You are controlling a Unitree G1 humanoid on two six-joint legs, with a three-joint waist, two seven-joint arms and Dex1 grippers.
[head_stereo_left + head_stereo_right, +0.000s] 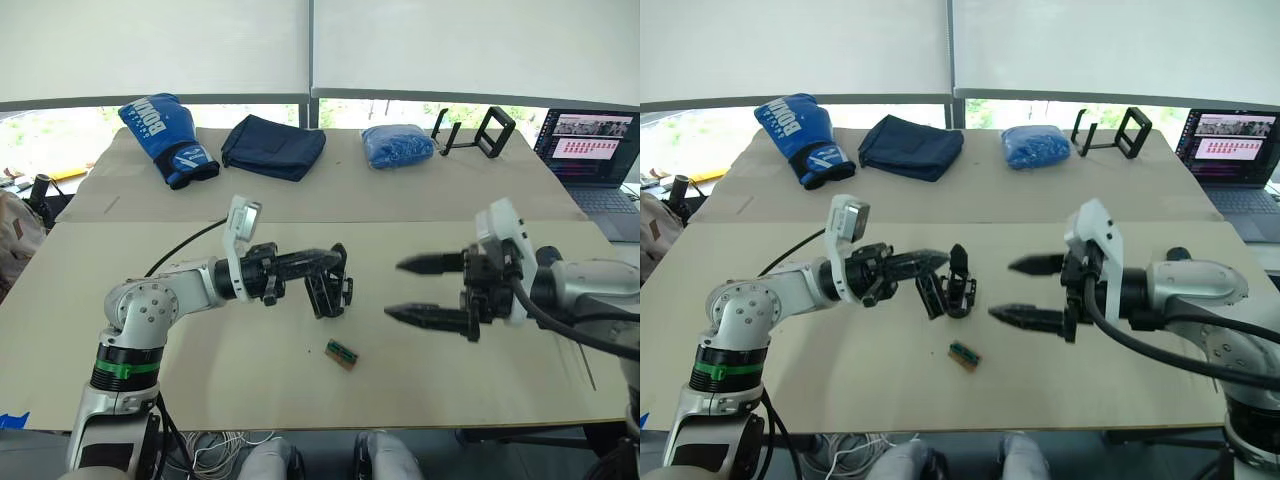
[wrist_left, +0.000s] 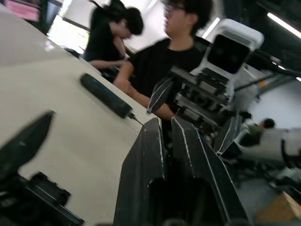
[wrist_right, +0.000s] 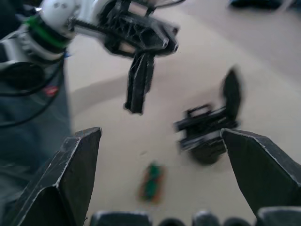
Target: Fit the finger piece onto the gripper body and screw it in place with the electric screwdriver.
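Working across the table [image 1: 200, 350] with both arms brought in toward the middle.

The right gripper [image 1: 395, 290] hangs with its jaws spread wide and nothing in them, aimed at the left arm. The left gripper [image 1: 939, 259] has its jaws pressed together, tips just above the gripper body [image 1: 330, 290]. The finger piece is pinched between them.

The electric screwdriver [image 2: 104, 95] lies flat on the table, well apart from the body, with its thin bit toward the right gripper's side. The gripper body sits on the table between the two arms, one pointed finger standing up. A small green-and-brown block [image 1: 342, 354] lies just in front of it, apart from everything.

I judge the step in hand to be passing the piece from the left gripper to the right, so I want the body to stay put. I would:

- Come across slowly with the left.
- Keep the approach well above the body, so I don't nudge the upright finger and tip the assembly.
- Use the empty right jaws to grip the piece before the left lets go.
- Leave the screwdriver until the piece sits flush.
- Steer clear of that little block.
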